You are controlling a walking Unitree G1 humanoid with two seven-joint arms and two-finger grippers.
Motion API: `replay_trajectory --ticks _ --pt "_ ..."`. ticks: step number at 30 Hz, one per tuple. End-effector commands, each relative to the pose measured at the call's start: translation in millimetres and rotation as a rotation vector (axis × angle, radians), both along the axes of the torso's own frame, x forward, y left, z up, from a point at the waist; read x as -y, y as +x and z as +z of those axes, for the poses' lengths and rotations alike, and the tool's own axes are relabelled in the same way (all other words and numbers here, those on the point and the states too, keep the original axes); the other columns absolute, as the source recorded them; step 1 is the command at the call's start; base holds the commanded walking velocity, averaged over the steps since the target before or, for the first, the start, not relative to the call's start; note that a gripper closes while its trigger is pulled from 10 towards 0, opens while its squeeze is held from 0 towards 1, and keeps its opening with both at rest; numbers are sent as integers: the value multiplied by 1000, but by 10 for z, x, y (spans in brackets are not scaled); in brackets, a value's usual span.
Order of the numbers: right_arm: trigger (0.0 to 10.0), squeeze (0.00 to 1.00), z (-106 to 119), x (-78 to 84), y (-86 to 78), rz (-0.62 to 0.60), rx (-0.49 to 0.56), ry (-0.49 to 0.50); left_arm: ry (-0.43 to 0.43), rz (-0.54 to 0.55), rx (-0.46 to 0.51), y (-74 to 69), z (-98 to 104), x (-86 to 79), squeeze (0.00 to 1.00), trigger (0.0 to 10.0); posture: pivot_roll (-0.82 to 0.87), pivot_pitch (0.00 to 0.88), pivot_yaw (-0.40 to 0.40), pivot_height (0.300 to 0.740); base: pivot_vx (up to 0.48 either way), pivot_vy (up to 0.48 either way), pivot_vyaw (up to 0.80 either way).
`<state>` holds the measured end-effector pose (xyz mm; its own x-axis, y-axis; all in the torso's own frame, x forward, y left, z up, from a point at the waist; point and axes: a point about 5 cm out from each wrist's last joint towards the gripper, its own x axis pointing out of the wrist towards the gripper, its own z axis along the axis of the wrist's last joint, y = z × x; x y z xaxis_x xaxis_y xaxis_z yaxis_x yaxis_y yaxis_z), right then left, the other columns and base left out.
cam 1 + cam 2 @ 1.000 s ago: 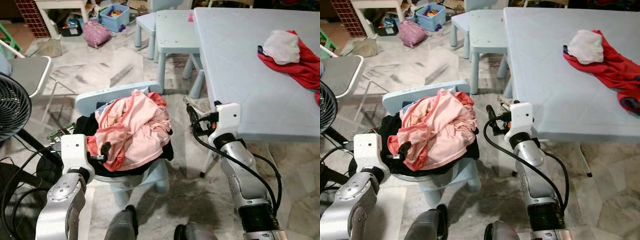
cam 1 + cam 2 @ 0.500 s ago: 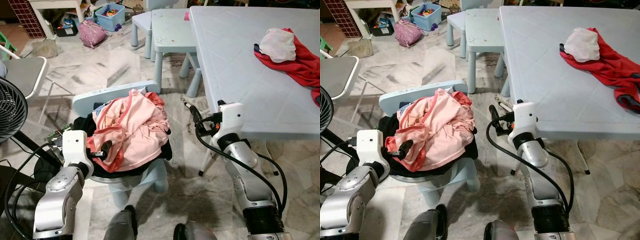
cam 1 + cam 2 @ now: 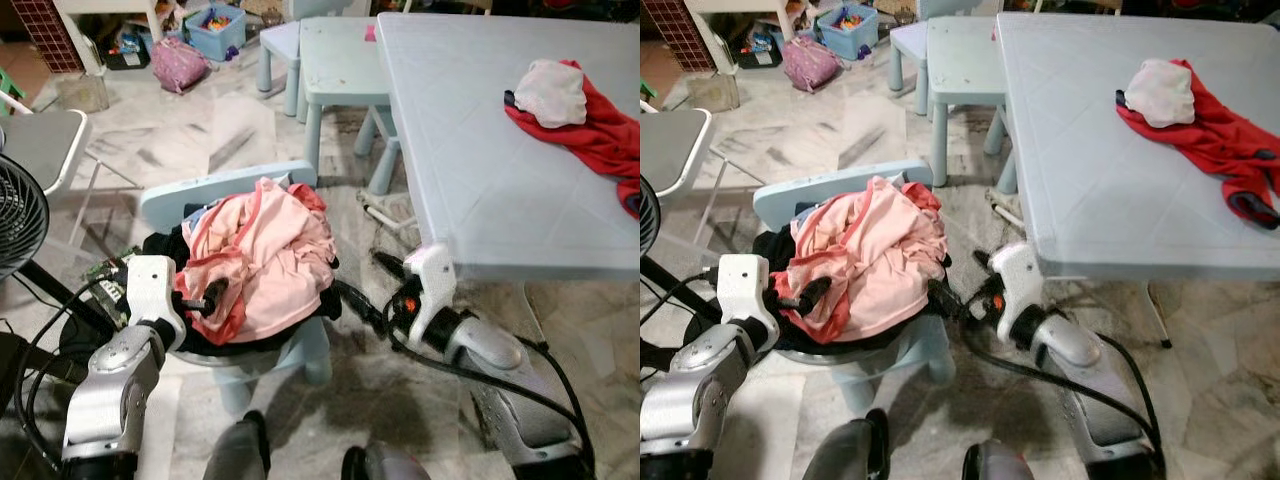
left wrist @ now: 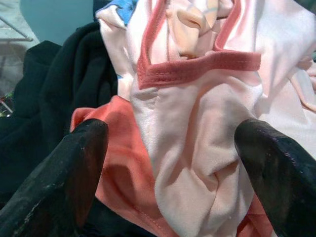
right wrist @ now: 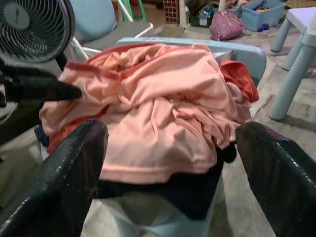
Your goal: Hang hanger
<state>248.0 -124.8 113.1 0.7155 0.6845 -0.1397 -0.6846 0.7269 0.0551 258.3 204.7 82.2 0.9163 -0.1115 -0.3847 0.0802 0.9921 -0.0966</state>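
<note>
Silver arms [image 3: 110,385], white wrists, black cables

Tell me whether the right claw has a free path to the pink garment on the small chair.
Probably yes. The right claw is open at the chair's side, its fingers aimed at the pink garment heaped on the small blue chair. Nothing lies between them; the left claw works the pile's far side.

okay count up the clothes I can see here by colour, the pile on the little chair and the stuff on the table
Pink: 1, the pink garment atop the chair pile
Black: 1, the black garment under it
Blue: 1, a blue scrap at the back
Red: 1, the red garment on the table
White: 1, the white cloth on it
Total: 5
</note>
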Motion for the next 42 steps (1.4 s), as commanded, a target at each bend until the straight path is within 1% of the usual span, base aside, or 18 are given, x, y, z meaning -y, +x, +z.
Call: replay_trajectory --ticks 1,4,5,6,7,11,16,17,18,19,20,31,32,33,34,40,41,42 --pt "10000 0 42 -14 -10 16 28 -17 25 -16 22 23 32 20 0 10000 -50 149 -70 740 0 0 0" --pt "10000 0 45 -36 -3 24 40 -27 18 -26 35 39 58 53 0 10000 -50 149 -70 740 0 0 0" --pt "10000 0 49 -45 0 25 45 -28 16 -22 44 52 72 49 0 4824 -50 149 -70 740 0 0 0" --pt "10000 0 49 -45 0 25 45 -28 16 -22 44 52 72 49 0 4824 -50 149 -70 740 0 0 0" --pt "10000 0 51 -50 4 24 51 -31 17 -17 52 65 83 39 0 2667 -50 149 -70 740 0 0 0" --pt "10000 0 53 -52 10 21 51 -31 28 2 62 96 99 -1 0 39 -51 150 -72 740 0 0 0" --pt "10000 0 70 -38 -22 40 25 -33 27 10 61 154 82 -26 0 941 -54 151 -74 740 0 0 0" --pt "10000 0 74 -34 -27 45 23 -36 26 5 57 160 70 -19 0 2824 -56 150 -73 740 0 0 0" --pt "10000 0 76 -29 -35 52 21 -40 35 4 40 164 48 -8 0 7294 -58 151 -74 740 0 0 0" --pt "10000 0 75 -29 -36 53 21 -42 37 5 35 165 42 -6 0 7294 -58 151 -74 740 0 0 0" --pt "10000 0 73 -25 -41 56 21 -45 35 36 19 160 28 -14 0 10000 -60 151 -74 740 0 0 0" --pt "10000 0 68 -32 -62 80 12 -61 -11 124 -6 105 0 9 0 10000 -54 158 -85 740 0 0 0" --pt "10000 0 69 -37 -60 82 12 -61 -19 125 -11 96 -12 6 137 10000 -54 158 -86 740 0 0 0" --pt "10000 0 69 -39 -60 83 12 -62 -17 131 -14 94 -20 -5 447 10000 -54 158 -86 740 0 0 0" --pt "10000 0 69 -43 -60 86 14 -64 -17 138 -18 94 -27 -19 1000 10000 -55 160 -85 740 0 0 0" --pt "10000 0 64 -45 -64 90 17 -73 -28 143 -34 118 -45 -51 1000 10000 -56 162 -84 740 0 0 0" --pt "10000 0 59 -45 -65 88 17 -76 -33 129 -33 130 -44 -52 0 10000 -56 162 -84 740 0 0 0" --pt "10000 0 56 -45 -67 87 18 -80 -35 119 -30 143 -42 -58 0 10000 -57 161 -85 740 0 0 0"
